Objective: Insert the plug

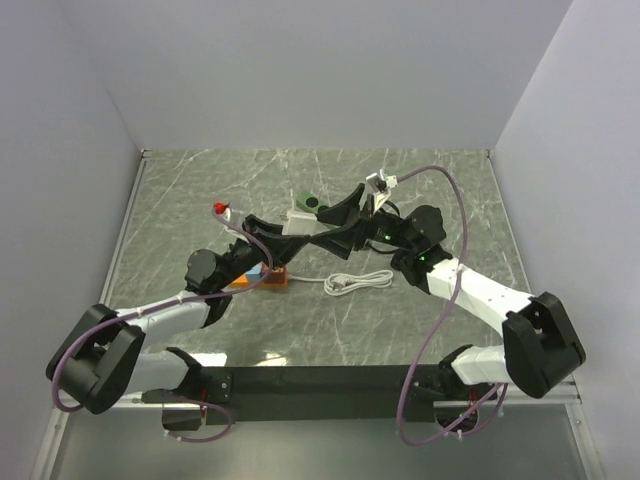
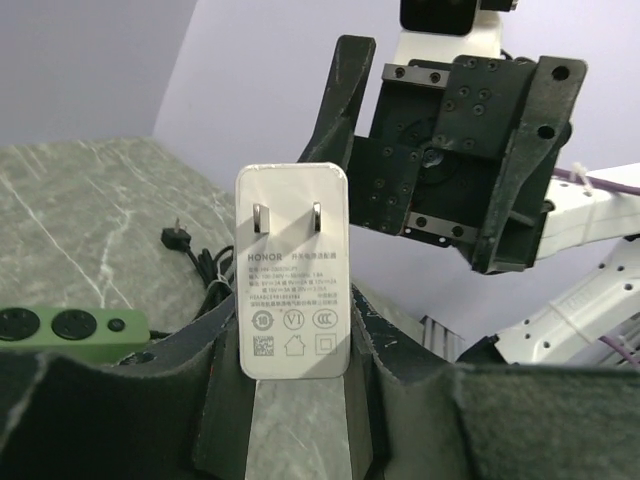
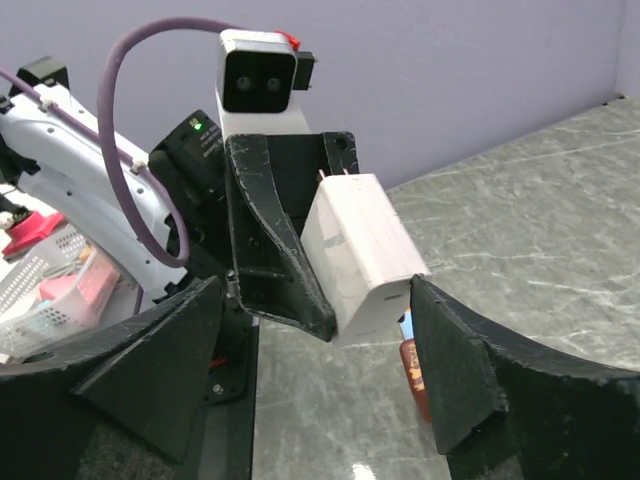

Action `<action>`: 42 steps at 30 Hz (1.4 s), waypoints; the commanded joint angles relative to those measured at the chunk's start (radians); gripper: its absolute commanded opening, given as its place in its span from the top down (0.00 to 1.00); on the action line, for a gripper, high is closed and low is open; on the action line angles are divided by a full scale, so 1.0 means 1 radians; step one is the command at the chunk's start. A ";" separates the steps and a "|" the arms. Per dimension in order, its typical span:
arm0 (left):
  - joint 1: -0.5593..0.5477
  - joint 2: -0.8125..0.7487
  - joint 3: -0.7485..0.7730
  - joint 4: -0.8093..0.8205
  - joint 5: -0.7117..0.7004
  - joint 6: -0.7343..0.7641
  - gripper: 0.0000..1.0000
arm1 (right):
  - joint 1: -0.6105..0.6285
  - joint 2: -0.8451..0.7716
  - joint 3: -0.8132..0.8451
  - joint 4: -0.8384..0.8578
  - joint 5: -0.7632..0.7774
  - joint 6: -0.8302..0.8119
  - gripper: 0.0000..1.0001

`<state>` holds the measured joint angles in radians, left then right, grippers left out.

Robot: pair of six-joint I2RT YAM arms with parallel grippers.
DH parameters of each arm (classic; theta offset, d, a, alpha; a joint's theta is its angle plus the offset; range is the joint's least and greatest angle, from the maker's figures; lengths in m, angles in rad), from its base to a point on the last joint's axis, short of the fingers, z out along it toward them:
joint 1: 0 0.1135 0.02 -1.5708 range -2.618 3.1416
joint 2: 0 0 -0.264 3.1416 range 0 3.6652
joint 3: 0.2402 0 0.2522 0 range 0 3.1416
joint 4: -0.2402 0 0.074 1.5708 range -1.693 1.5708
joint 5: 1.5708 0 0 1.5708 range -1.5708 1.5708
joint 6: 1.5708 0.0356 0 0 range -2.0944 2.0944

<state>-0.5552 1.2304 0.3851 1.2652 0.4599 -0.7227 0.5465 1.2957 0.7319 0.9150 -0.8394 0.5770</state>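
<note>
Plug sat clamped in the left gripper; right gripper faced it close by, jaws spread wide and holding nothing.

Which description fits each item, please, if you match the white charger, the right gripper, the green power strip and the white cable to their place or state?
1 white charger
2 right gripper
3 green power strip
4 white cable

A coiled on the table
B open
C held in the left gripper
D on the table, beyond the grippers

Pairs: 1-C, 2-B, 3-D, 4-A
</note>
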 commanded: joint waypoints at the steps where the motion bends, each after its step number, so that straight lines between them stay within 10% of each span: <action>1: -0.006 0.017 -0.002 0.437 0.114 -0.095 0.99 | 0.007 0.042 0.018 0.168 -0.073 0.050 0.19; 34: -0.032 -0.057 0.034 0.454 0.123 -0.050 0.99 | 0.027 0.143 -0.022 0.291 -0.099 0.099 0.25; 42: -0.032 -0.046 0.038 0.467 0.132 -0.060 0.99 | 0.030 0.183 -0.049 0.536 -0.125 0.239 0.40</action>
<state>-0.5846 1.1934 0.3813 1.2705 0.5827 -0.7811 0.5697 1.4654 0.7021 1.2503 -0.9497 0.7460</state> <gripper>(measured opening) 0.384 0.620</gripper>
